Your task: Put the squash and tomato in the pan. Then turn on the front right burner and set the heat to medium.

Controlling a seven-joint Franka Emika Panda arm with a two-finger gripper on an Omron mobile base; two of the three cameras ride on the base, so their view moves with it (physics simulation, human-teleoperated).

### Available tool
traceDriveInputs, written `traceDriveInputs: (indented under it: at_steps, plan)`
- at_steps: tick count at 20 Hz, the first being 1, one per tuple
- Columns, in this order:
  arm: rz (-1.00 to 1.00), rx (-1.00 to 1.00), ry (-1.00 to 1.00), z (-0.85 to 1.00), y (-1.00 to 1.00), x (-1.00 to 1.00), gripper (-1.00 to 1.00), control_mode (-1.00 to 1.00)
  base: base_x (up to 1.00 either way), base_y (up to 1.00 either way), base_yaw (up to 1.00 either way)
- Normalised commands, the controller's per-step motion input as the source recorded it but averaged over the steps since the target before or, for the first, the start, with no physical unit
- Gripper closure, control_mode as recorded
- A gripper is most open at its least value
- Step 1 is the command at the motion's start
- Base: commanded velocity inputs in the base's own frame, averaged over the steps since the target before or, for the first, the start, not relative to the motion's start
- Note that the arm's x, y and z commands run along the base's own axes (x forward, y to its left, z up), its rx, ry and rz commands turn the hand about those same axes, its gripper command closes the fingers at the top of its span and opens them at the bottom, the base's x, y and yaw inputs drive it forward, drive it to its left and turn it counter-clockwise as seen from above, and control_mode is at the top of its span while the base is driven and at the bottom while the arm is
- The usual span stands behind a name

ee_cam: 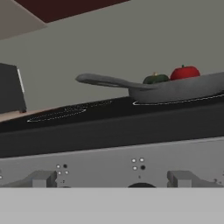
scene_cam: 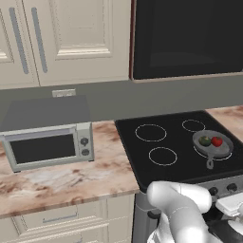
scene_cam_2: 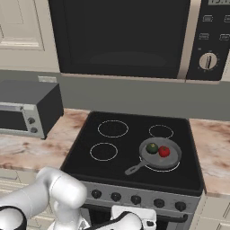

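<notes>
No readable text, labels or numbers anywhere, except some digits on the microwave's display.

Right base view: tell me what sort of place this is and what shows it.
A home kitchen, rendered in simulation. A black cooktop sits in a marble-patterned counter, with a built-in microwave above it and a toaster oven beside it. A pan holding a squash and a tomato rests on one burner.

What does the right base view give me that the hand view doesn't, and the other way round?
Right base view alone: all four burner rings from above, the full knob row, the microwave and its dial. Hand view alone: a low, side-on look at the stove front, with two knobs close up. Both share the pan on the front right burner, holding the squash and the tomato.
</notes>
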Motion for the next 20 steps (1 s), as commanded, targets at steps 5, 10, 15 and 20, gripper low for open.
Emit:
traceDriveInputs:
  at_steps: [5,10,15,20]
  plan:
    - [-0.07,-0.01,-0.02,-0.08,-0.03,0.06,-1.0,-1.0,0.0,0.0,0.0]
    - [-0.09,0.0,-0.03,-0.08,0.0,0.02,-1.0,-1.0,0.0,0.0,0.0]
    - [-0.09,0.0,0.0,0.0,0.0,0.11,-1.0,-1.0,0.0,0.0,0.0]
    - [-0.1,0.0,0.0,0.0,0.0,0.25,-1.0,-1.0,0.0,0.0,0.0]
